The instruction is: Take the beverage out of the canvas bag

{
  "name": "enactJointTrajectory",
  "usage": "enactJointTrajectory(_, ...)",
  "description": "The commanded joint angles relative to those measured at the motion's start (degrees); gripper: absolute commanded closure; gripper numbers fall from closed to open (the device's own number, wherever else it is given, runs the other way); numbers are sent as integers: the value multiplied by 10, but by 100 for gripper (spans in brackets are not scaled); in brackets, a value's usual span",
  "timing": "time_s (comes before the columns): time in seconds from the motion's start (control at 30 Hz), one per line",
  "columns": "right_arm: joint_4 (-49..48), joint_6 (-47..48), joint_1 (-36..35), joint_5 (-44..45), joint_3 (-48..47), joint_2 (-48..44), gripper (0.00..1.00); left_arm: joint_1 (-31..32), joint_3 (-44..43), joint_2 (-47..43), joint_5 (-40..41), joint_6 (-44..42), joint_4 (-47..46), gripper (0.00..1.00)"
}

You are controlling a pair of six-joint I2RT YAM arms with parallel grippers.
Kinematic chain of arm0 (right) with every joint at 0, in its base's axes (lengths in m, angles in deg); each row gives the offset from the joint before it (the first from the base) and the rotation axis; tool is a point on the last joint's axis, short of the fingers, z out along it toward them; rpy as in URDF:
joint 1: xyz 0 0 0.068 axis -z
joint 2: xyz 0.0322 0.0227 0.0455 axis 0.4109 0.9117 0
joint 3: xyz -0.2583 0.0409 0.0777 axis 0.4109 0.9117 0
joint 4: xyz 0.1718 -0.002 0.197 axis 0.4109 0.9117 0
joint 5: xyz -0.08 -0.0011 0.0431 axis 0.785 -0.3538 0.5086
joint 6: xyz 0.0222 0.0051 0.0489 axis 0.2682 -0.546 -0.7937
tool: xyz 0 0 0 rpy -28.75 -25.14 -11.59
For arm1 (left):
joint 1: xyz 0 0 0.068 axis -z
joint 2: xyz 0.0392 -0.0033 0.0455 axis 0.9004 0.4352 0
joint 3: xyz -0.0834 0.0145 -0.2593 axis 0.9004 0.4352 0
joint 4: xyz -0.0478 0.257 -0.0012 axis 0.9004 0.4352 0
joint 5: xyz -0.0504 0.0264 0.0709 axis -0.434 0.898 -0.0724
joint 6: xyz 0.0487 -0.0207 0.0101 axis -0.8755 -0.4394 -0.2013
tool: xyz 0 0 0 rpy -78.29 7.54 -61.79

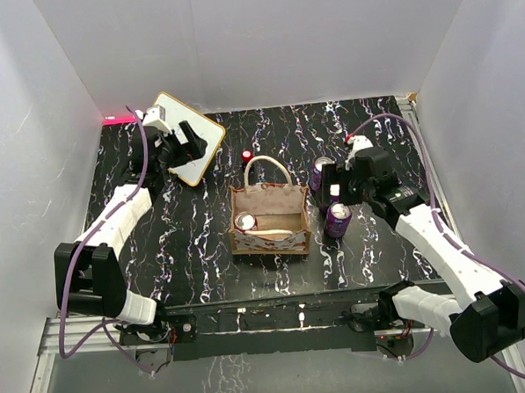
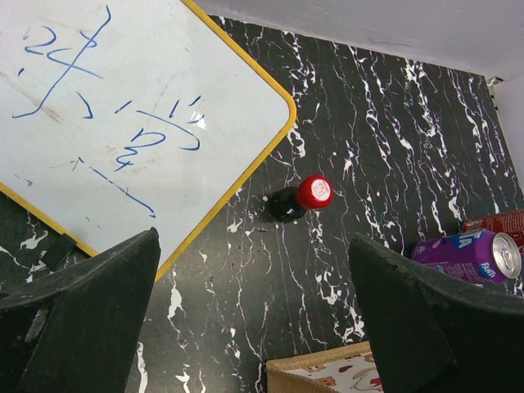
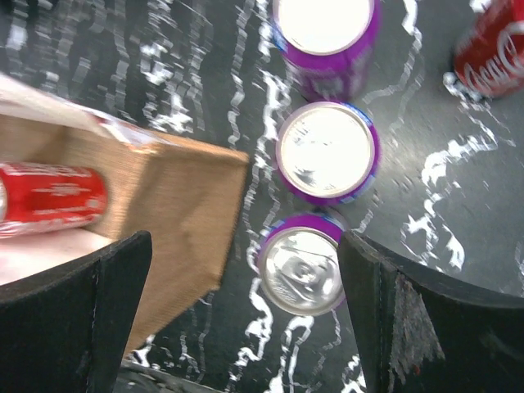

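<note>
- canvas bag (image 1: 269,242) stands open, handle up
- red can (image 1: 244,221) is inside the bag, at its left end; can't tell if it is upright or lying down
- right gripper (image 3: 243,241) is just right of the bag, jaws spread wide, gripping nothing
- near purple can (image 3: 301,266) stands in front of and below the right gripper's fingers, close beside the bag's right wall
- middle purple can (image 3: 327,151) and far purple can (image 3: 326,33) line up behind it, right of the bag
- second red can (image 3: 491,49) is further right of the bag
- left gripper (image 2: 255,246) is back-left of the bag by the whiteboard (image 2: 123,106), jaws wide, empty
- red-capped item (image 2: 307,196) is just behind the bag
</note>
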Motion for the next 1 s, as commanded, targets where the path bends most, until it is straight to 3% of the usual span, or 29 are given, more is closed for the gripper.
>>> enactJointTrajectory(0.0,-103,-29,-3,-125,-51,-25,0,1,-10,-11,9,-9,-8,3)
enactJointTrajectory(0.1,-111,-35,-8,-208,-90,16,1,1,-14,-12,19,-13,1,3)
enactJointTrajectory(0.2,-89,-33,-43,-233,-154,69,2,1,-20,-13,10,-12,5,3)
enactJointTrajectory(0.37,-75,-22,-163,-150,-192,126,7,1,-15,-15,16,-14,1,3)
enactJointTrajectory(0.47,-36,-9,-229,-56,-210,164,8,1,-17,-11,15,-14,4,3)
enactJointTrajectory(0.67,3,18,-293,65,-191,185,9,1,-18,-9,9,-11,2,3)
enactJointTrajectory(0.97,-2,71,-325,51,-157,198,5,1,-20,3,6,-11,3,3)
